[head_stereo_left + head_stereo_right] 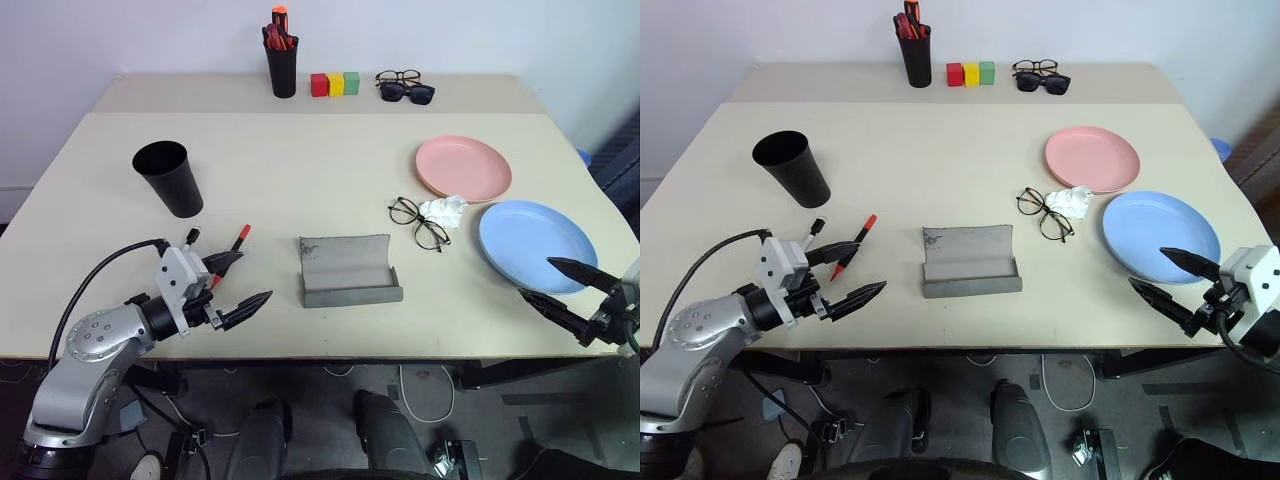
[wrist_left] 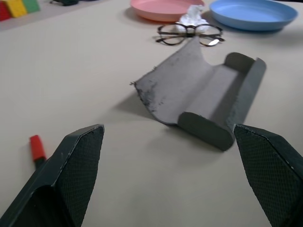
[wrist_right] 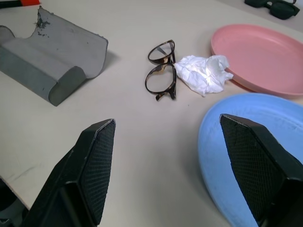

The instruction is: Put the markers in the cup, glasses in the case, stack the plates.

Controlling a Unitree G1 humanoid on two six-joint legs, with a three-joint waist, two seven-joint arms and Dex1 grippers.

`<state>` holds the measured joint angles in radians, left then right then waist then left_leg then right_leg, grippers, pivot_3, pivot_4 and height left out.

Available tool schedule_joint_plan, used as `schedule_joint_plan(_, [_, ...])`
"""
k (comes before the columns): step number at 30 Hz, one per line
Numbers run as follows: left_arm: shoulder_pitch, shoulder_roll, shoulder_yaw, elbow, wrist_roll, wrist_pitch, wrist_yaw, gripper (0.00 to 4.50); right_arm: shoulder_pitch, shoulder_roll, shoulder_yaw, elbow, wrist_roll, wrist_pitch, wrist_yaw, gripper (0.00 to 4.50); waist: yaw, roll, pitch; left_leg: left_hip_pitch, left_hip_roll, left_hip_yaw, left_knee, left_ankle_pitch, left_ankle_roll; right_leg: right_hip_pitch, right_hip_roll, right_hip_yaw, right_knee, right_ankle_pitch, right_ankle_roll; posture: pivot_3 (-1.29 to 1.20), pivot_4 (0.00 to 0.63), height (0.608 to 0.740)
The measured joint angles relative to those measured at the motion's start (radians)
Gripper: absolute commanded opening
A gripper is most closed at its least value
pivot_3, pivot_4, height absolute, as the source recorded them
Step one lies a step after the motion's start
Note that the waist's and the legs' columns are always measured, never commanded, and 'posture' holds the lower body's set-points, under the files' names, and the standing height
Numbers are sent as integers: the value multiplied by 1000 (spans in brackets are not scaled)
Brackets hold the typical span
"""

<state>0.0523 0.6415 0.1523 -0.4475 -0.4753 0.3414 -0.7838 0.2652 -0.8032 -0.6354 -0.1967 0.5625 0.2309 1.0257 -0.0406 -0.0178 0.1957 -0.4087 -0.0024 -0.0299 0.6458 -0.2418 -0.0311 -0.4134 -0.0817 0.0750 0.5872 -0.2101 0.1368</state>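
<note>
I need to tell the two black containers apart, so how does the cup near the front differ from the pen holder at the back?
The cup is wide, tapered and empty; the pen holder is slimmer, straight-sided and full of red-orange pens. The cup stands on the front table, the pen holder on the rear table near the wall. Both are black and upright.

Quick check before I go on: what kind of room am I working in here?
Most likely an office or lab test bench, not a home. A plain beige table stands against a bare white wall, cables trail on the floor beneath it, and staged props sit at the back: colored blocks and a pen holder.
</note>
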Motion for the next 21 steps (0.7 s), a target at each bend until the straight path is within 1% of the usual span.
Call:
schedule_joint_plan(6, [-19,-23,-2,0,46,-33,49,4500,-18,0,18,6,-18,-17,0,3580,1,0,0,0,0,0,0,0,0,0,0,0,0,0,0,0,150,740])
schedule_joint_plan(10, [-57,-60,-1,-1,56,6,129,4500,-56,2,42,11,-17,-30,5,3580,0,0,0,0,0,0,1,0,0,1,0,0,0,0,0,0,150,740])
schedule_joint_plan(12, [-98,-70,0,-12,47,101,203,4500,-99,10,67,1,11,-22,7,3580,-1,0,0,1,0,0,2,0,0,2,0,0,1,0,1,0,150,740])
schedule_joint_plan(14, [-176,-73,-1,-23,46,257,300,4500,-160,21,121,-37,44,-11,14,3580,-2,0,0,1,0,-1,3,0,0,1,1,0,5,0,1,0,150,740])
schedule_joint_plan(16, [-266,-37,-25,-22,54,418,358,4500,-213,26,184,-82,55,-14,32,3580,-2,-1,1,2,-1,-2,3,0,0,1,2,0,7,0,2,0,150,740])
schedule_joint_plan(18, [-348,-28,-44,-17,54,534,394,4500,-248,34,231,-96,70,-13,49,3580,0,-1,1,2,-1,-2,3,0,0,1,2,-1,7,-1,3,0,150,740])
schedule_joint_plan(19, [-378,-30,-50,-13,53,578,411,4500,-262,38,250,-100,78,-12,57,3580,1,-1,1,1,-1,-3,3,0,0,1,2,-1,7,-1,3,0,150,740])
schedule_joint_plan(21, [-439,-64,-45,-3,49,683,464,4500,-280,40,283,-112,96,-9,80,3580,2,-2,1,1,-1,-3,3,0,0,1,1,-1,7,-1,3,0,150,740])
